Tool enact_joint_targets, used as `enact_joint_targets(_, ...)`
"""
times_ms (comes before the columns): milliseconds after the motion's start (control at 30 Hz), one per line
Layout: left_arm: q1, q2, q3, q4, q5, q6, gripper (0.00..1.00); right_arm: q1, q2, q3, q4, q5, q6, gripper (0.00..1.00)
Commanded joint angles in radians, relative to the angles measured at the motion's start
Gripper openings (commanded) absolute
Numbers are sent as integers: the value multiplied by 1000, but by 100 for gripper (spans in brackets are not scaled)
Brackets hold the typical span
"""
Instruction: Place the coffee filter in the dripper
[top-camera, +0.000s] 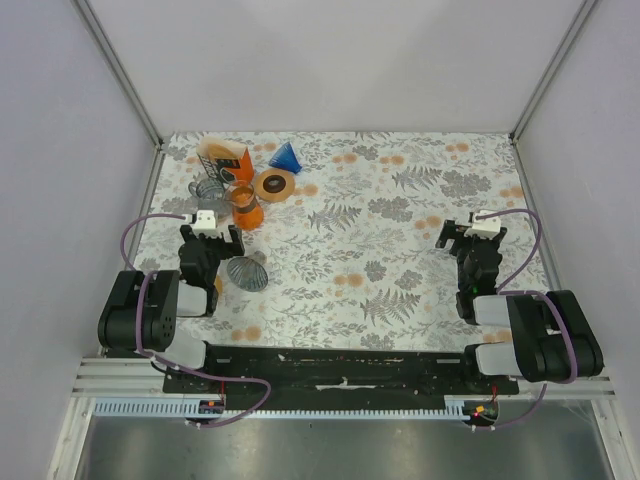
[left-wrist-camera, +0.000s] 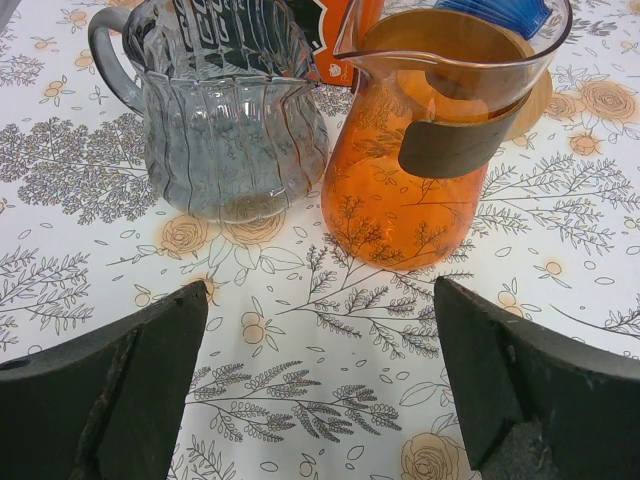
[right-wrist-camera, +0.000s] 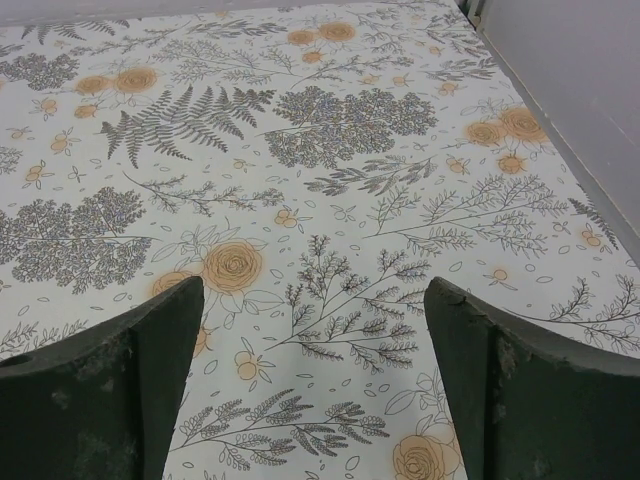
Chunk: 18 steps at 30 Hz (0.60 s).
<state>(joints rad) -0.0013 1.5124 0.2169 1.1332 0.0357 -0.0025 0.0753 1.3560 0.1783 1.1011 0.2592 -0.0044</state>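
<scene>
A grey ribbed glass cone, which looks like the dripper (top-camera: 246, 272), lies on its side next to my left arm. At the back left an orange packet (top-camera: 224, 160) holds pale paper that looks like the coffee filter. Beside it are a blue cone (top-camera: 286, 156) and a wooden ring (top-camera: 275, 184). My left gripper (top-camera: 209, 236) is open and empty over the cloth (left-wrist-camera: 320, 380), facing an orange glass carafe (left-wrist-camera: 420, 170) and a grey ribbed glass jug (left-wrist-camera: 230, 130). My right gripper (top-camera: 470, 236) is open and empty above bare cloth (right-wrist-camera: 315, 380) on the right side.
A floral cloth (top-camera: 400, 260) covers the table. Grey walls with metal posts close the left, back and right sides. The carafe (top-camera: 245, 207) and jug (top-camera: 207, 188) stand close together just ahead of the left gripper.
</scene>
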Motion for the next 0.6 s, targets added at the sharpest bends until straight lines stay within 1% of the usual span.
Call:
enact_joint_targets(0, 0, -3, 15, 48, -10, 21, 100, -3, -35, 30, 13, 46, 3, 98)
enact_joint_targets(33, 0, -3, 16, 46, -8, 21, 100, -3, -52, 35, -28, 41, 3, 98)
enact_joint_targets(100, 0, -3, 16, 45, -8, 22, 100, 0, -75, 41, -36, 23, -6, 98)
enact_joint_targets(133, 0, -4, 15, 45, -8, 21, 100, 0, -104, 55, -87, 20, -3, 98)
enact_joint_targets(233, 0, -9, 12, 53, -4, 22, 100, 0, -230, 133, -327, 38, 3, 98)
enact_joint_targets(300, 0, -44, 18, 18, -16, 13, 100, 0, -300, 205, -475, 11, 27, 98)
enact_joint_targets(333, 0, -75, 38, -54, -10, 13, 100, -2, -329, 239, -539, -17, 29, 98)
enact_joint_targets(367, 32, -102, 73, -137, 18, 13, 100, 0, -356, 274, -596, -49, 33, 98)
enact_joint_targets(433, 47, -122, 154, -283, 53, 13, 97, 0, -395, 341, -686, -90, 75, 98)
enact_joint_targets(467, 53, -138, 198, -381, 87, 16, 95, 0, -406, 381, -733, -119, 102, 98)
enact_joint_targets(533, 64, -176, 277, -531, 183, 86, 88, 0, -413, 497, -843, -213, 124, 98)
enact_joint_targets(567, 72, -193, 320, -596, 206, 102, 86, 0, -410, 547, -884, -256, 133, 98)
